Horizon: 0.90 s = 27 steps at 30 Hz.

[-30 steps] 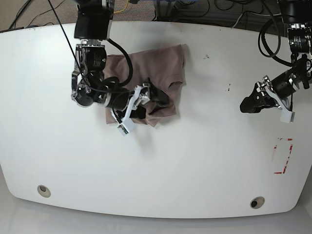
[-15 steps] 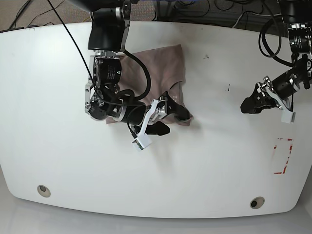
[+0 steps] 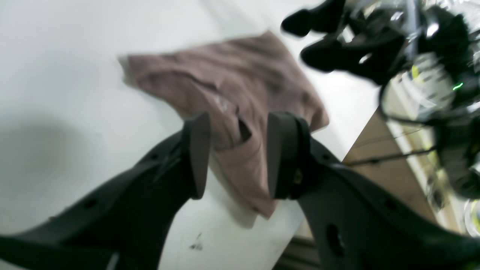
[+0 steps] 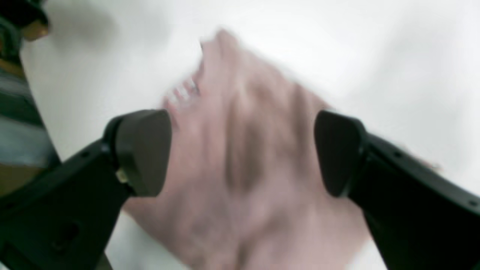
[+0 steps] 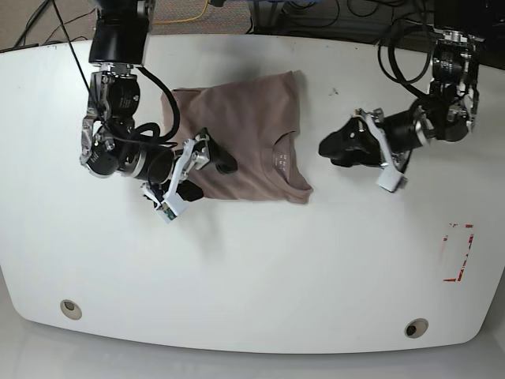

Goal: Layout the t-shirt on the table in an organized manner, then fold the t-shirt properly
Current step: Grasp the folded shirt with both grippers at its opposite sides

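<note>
Since half a second ago: right gripper (image 5: 203,167) withdrawn from the t-shirt's (image 5: 241,134) front edge to its near-left edge, jaws spread wide, empty; left gripper (image 5: 339,148) shifted in toward the garment from the right side, jaws parted, empty, stopped just short of the collar side. T-shirt now lies flatter, spread on the counter (image 5: 252,268) toward its far-left part, collar facing the left gripper. Red tape outline (image 5: 458,251) well apart.
</note>
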{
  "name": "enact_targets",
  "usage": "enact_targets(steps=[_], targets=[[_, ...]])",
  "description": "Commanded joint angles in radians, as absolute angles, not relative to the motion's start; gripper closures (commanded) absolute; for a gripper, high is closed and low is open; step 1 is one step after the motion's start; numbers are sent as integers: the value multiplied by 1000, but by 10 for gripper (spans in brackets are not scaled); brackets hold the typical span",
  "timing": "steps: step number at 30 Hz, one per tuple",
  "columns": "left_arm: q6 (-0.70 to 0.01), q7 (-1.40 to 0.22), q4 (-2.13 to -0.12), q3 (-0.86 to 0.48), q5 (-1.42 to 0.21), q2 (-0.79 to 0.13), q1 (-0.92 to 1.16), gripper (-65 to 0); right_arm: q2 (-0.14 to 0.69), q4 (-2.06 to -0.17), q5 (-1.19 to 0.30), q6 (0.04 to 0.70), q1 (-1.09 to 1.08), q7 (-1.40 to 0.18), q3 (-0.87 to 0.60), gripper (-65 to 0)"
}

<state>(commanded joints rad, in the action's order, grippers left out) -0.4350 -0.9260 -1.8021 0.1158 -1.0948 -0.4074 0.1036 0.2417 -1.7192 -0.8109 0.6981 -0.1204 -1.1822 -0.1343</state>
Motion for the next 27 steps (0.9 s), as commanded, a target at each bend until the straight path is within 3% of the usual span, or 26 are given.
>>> enact_targets(steps=[3, 10, 12, 20, 27], targets=[[-435, -921, -1804, 209, -989, -364, 93, -233, 274, -1718, -811, 698, -114, -1144, -148, -465], [-435, -920, -1804, 403, -694, -249, 42, -231, 326, -1712, -734, 698, -131, -1066, -143, -120], [-435, -920, -1804, 443, -599, -211, 36, -231, 325, -1710, -668, 698, -145, -1056, -142, -76], [-435, -851, -1796, 573, -295, -156, 45, -231, 303, -1633, -384, 698, -150, -889, -64, -87], [-435, -780, -1738, 601, -208, -188, 77, -231, 266, -1434, -202, 698, -142, -659, -74, -87]])
